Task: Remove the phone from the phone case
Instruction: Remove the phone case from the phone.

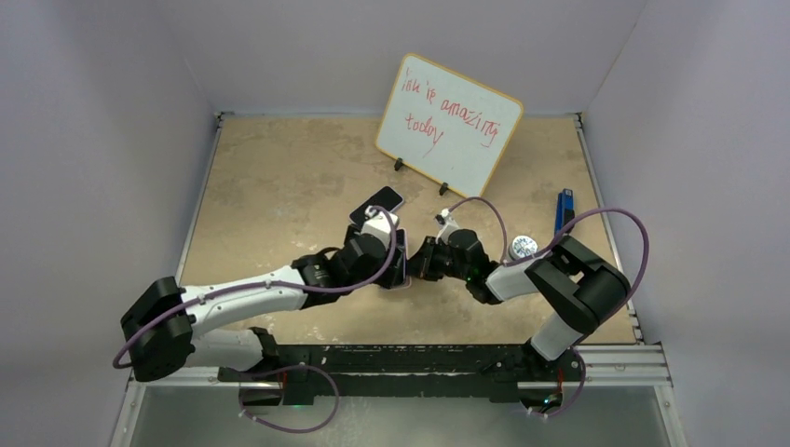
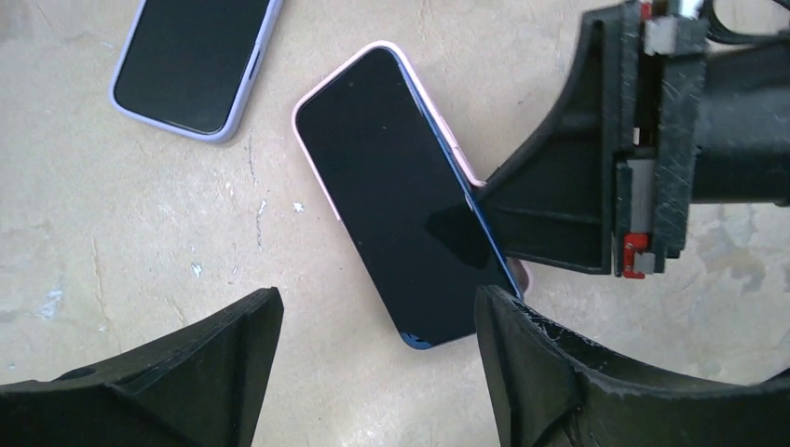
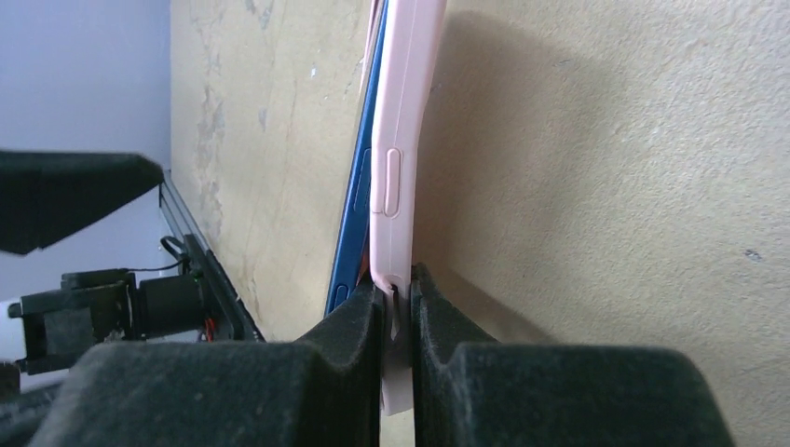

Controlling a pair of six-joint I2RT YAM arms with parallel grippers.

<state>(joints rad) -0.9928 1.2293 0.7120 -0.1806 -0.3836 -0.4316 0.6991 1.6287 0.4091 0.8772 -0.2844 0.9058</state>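
Observation:
A phone (image 2: 401, 196) with a black screen and blue body lies on the table in a pink case (image 2: 454, 140). My right gripper (image 3: 398, 317) is shut on the case's edge (image 3: 401, 112). There the blue phone (image 3: 357, 214) stands slightly apart from the case wall. In the left wrist view the right gripper (image 2: 494, 200) comes in from the right at the phone's lower right side. My left gripper (image 2: 377, 298) is open and empty, just above the phone's near end. In the top view both grippers (image 1: 396, 265) (image 1: 419, 264) meet at the table's middle.
A second phone in a lavender case (image 2: 191, 60) lies just beyond, also in the top view (image 1: 376, 203). A whiteboard (image 1: 449, 126) stands at the back. A blue object (image 1: 563, 209) and a silver round object (image 1: 523, 247) lie at the right.

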